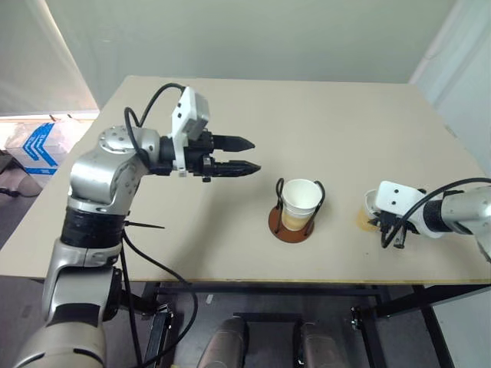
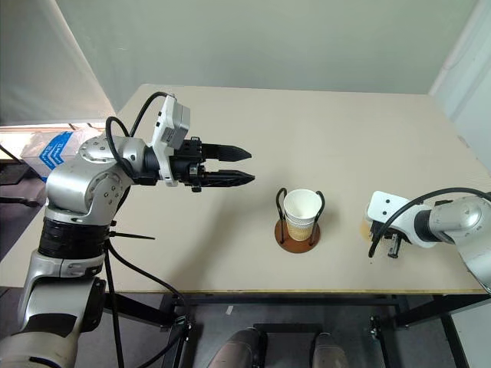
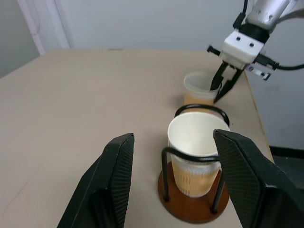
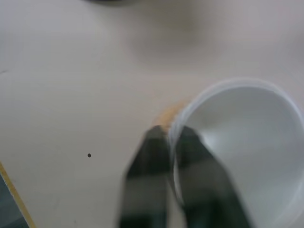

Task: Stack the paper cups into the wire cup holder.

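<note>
1. The wire cup holder [image 1: 291,224] stands near the table's [image 1: 322,115] front edge with a paper cup [image 1: 301,201] upright between its arches.
2. To the holder's right, well apart, a second paper cup [image 3: 199,88] stands on the table.
3. The right gripper [image 4: 173,142] is pinched shut on that cup's rim, one finger inside, one outside.
4. The left gripper [image 1: 244,155] hovers left of the holder, fingers apart, holding nothing.
</note>
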`<state>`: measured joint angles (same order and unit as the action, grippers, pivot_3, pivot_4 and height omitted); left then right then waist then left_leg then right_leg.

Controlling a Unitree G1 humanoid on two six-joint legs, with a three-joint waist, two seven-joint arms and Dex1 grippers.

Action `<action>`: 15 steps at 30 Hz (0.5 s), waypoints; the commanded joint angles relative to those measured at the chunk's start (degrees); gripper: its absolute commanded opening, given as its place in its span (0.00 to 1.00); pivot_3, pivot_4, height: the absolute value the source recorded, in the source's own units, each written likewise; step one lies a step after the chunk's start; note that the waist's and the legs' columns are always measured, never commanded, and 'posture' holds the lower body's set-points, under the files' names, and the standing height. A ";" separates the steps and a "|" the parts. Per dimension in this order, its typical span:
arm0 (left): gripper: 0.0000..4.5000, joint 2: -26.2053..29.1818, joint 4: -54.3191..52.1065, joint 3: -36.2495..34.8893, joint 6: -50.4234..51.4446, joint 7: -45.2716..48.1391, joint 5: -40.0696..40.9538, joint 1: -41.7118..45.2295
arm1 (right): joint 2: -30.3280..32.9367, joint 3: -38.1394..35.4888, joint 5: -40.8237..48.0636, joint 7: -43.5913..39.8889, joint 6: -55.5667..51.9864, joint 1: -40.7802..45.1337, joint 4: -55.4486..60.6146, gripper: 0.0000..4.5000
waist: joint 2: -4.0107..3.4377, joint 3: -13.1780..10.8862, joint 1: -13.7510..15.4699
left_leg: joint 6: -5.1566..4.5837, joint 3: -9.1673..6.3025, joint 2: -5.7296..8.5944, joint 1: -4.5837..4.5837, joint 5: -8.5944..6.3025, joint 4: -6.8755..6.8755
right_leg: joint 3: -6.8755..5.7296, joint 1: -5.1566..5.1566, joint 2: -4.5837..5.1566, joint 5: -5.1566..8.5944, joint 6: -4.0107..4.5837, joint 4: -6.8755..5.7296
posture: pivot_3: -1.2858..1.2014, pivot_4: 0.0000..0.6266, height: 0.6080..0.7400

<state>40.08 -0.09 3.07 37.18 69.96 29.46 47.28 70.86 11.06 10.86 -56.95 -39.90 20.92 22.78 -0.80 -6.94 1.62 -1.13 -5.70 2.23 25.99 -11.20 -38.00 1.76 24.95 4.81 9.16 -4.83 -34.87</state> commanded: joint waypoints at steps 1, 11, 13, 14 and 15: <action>0.65 3.09 -4.60 -0.43 -1.70 4.51 1.20 -2.15 | 2.12 -3.71 0.33 -3.39 2.13 1.36 1.11 0.00 | 0.00 0.00 -0.01 | 0.03 0.00 0.00 0.00 -0.01 0.00 | -0.01 0.00 0.00 0.04 0.01 0.00 | 0.52 0.24 1.00; 0.65 12.16 -4.47 -1.91 -4.93 14.05 1.61 -7.78 | 6.62 -10.00 12.65 -16.89 -3.10 22.39 3.34 0.00 | -0.01 -0.01 -0.06 | 0.19 -0.08 -0.01 0.06 -0.20 0.32 | -0.03 0.24 -0.04 0.37 0.32 -0.05 | 0.52 0.24 1.00; 0.65 13.46 -3.19 -1.75 -5.00 15.10 1.05 -7.22 | 5.27 -7.38 13.37 -19.01 -4.11 29.09 3.47 0.00 | -0.01 -0.01 -0.11 | 0.22 -0.13 -0.01 0.09 -0.21 0.38 | -0.03 0.32 -0.05 0.42 0.42 -0.07 | 0.52 0.24 1.00; 0.65 14.01 -2.27 -1.70 -5.35 15.56 0.63 -6.74 | 4.20 -5.77 13.39 -20.00 -4.41 32.19 3.51 0.00 | -0.01 -0.01 -0.18 | 0.23 -0.13 -0.01 0.09 -0.20 0.43 | -0.04 0.38 -0.06 0.41 0.48 -0.07 | 0.52 0.24 1.00; 0.65 14.50 -1.46 -1.59 -5.65 15.92 0.22 -6.29 | 3.04 -4.23 13.19 -20.72 -4.62 34.77 3.46 0.00 | -0.01 -0.01 -0.27 | 0.24 -0.14 -0.02 0.08 -0.19 0.48 | -0.04 0.41 -0.05 0.43 0.51 -0.08 | 0.52 0.24 1.00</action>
<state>53.36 -2.28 2.93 32.45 84.97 30.00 39.48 74.59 5.36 23.50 -76.15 -44.06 52.95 25.68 -0.81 -6.95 1.35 -0.86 -5.85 2.19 26.05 -11.38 -37.47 1.70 25.40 4.74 9.62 -4.27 -34.98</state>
